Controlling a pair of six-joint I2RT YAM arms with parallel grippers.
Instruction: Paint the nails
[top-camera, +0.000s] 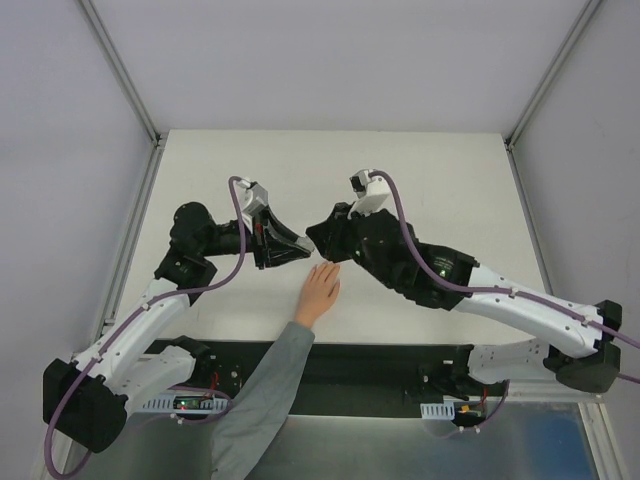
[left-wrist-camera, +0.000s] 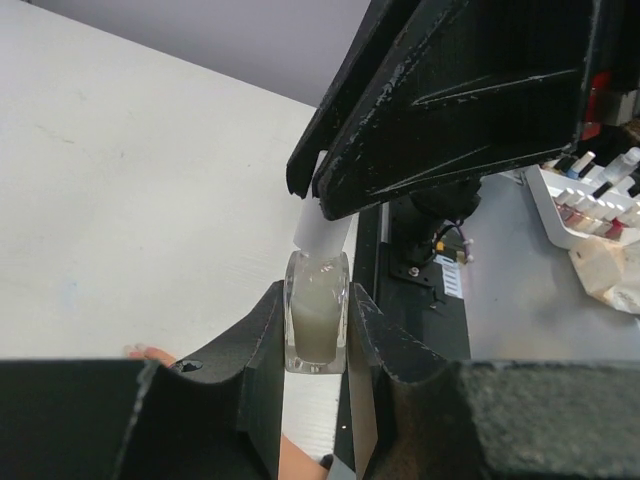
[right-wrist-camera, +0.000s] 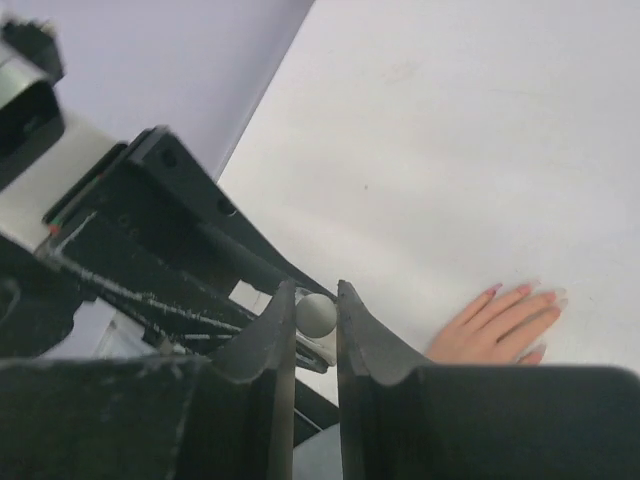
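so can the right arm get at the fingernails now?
Probably not yet: its jaws grip the white cap of the small translucent bottle held by the left arm. Nothing else blocks the nails.

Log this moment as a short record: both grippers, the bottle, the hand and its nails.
left gripper: jaws shut on bottle
right gripper: jaws shut on cap
bottle: translucent, whitish, cap on
hand: flat on table, palm down, fingers pointing toward the grippers
nails: nothing touching them
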